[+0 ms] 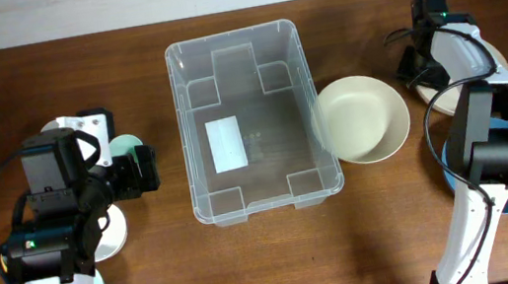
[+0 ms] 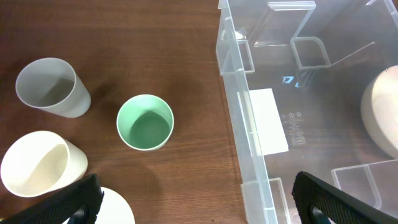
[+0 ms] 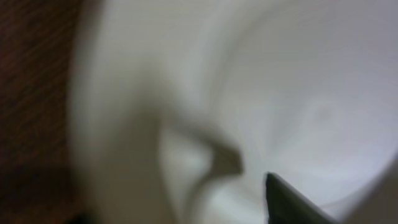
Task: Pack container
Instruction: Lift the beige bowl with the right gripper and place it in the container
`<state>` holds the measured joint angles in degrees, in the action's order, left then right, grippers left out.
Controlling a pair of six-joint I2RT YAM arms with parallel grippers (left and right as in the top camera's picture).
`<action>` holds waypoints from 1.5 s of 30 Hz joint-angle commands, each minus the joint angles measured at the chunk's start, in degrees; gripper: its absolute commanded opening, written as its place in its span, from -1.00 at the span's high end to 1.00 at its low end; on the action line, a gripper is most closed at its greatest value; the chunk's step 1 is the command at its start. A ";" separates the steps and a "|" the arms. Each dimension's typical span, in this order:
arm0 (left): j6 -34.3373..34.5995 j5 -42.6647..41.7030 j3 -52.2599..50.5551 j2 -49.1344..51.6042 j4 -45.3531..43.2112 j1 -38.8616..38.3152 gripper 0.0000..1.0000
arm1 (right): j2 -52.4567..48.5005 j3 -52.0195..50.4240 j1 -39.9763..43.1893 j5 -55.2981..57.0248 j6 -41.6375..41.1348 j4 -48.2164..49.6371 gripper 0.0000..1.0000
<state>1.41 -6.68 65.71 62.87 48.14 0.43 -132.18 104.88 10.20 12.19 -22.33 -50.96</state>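
The bench [image 1: 123, 61] is made of dark brown wood. Thin lines run through the wood from side to side, like little stripes. The wood looks smooth and a bit shiny. Past the far edge of the bench there is a pale strip [image 1: 66, 9], almost white. It could be a wall or a floor; it is hard to tell. The light is soft. The shadows on the wood are dark with fuzzy edges. The near part of the bench looks lighter than the far part.

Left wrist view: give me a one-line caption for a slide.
Open left gripper above a green cup, grey cup and cream cup beside the clear container.
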 commanded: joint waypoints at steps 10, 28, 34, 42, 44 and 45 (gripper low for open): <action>0.55 0.02 0.98 0.13 -0.35 0.00 -0.99 | -0.74 0.76 -0.04 1.31 -0.46 1.55 0.66; 0.55 0.02 0.98 0.13 -0.35 0.00 -0.99 | 0.26 1.70 -0.11 7.65 19.15 6.95 0.92; 0.55 0.00 0.98 0.13 -0.35 0.00 -0.99 | 6.67 8.63 -1.75 4.87 22.45 2.10 0.92; 0.55 0.04 0.98 0.13 -0.35 0.00 -0.99 | 13.33 24.22 -13.03 -6.47 35.74 -13.94 0.92; 0.55 0.04 0.98 0.13 -0.35 0.00 -1.00 | 13.55 26.80 -17.38 -10.86 41.13 -17.09 0.92; 0.52 0.04 0.98 0.13 -0.35 0.00 -1.00 | 13.57 27.54 -19.10 -12.52 43.21 -17.94 0.92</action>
<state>1.39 -6.68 65.71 62.92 47.97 0.43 -119.70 130.04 -4.45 6.87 12.21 -67.29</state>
